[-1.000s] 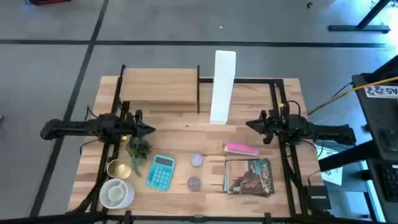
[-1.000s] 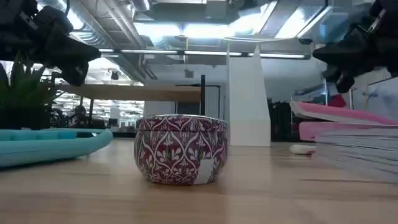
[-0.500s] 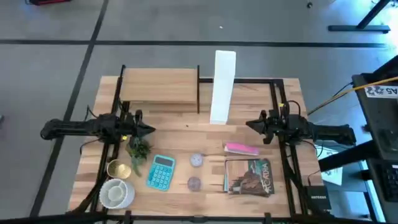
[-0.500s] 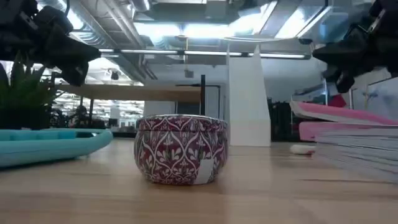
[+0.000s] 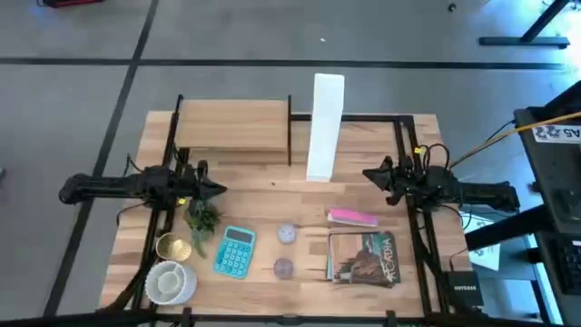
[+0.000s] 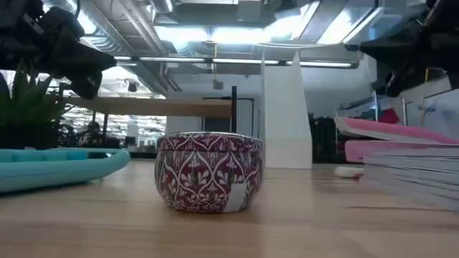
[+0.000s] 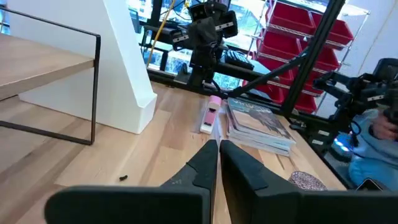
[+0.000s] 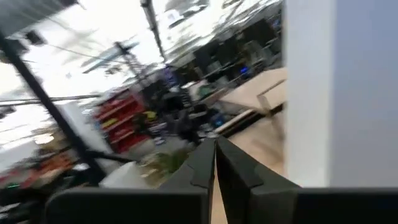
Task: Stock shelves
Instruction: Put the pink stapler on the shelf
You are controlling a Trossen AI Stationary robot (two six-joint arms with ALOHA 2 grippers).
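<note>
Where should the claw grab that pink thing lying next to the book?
Probably across its narrow width near the middle, coming straight down. The pink item lies flat and long just behind the book, and the right claw is the nearer one, shut above the table.

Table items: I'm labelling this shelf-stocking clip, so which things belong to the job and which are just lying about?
Job:
wood shelf
white file box
book
pink case
calculator
two tins
plant
gold bowl
white bowl

Lying about:
black box
yellow cable

two dark, near-black arms [image 5: 118,188] with tapered matte fingers [image 7: 205,165]; a small yellow mark, perhaps a label.
</note>
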